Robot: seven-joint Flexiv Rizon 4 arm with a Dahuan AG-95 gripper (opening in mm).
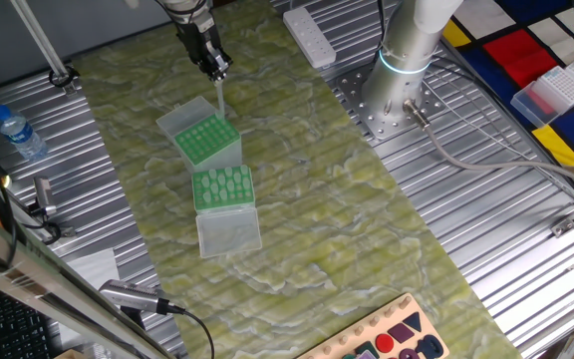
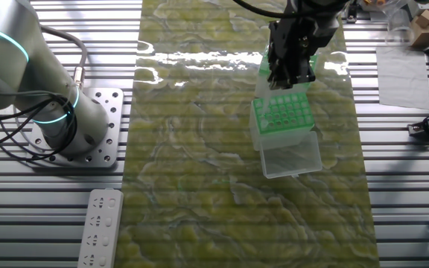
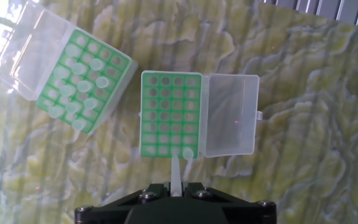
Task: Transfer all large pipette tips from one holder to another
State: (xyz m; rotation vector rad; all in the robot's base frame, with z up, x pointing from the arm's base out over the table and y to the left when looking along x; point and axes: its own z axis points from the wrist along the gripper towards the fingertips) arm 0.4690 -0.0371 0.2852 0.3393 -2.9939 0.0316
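Gripping one pipette tip (image 3: 176, 177) point-down, the gripper (image 3: 176, 188), jaws clamped on it, is hovering above the near rack (image 3: 171, 114), likely aligning it with a hole.

You see pale mint tips (image 3: 79, 78) in bright green racks (image 3: 169, 112) with clear lids (image 3: 232, 115), on a yellow-green marbled mat (image 1: 367, 199) over ribbed silver table (image 1: 486, 219).

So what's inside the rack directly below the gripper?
The near rack looks nearly empty: one tip sits in a corner hole. The gripper holds another tip above it. Below the plate is hidden.
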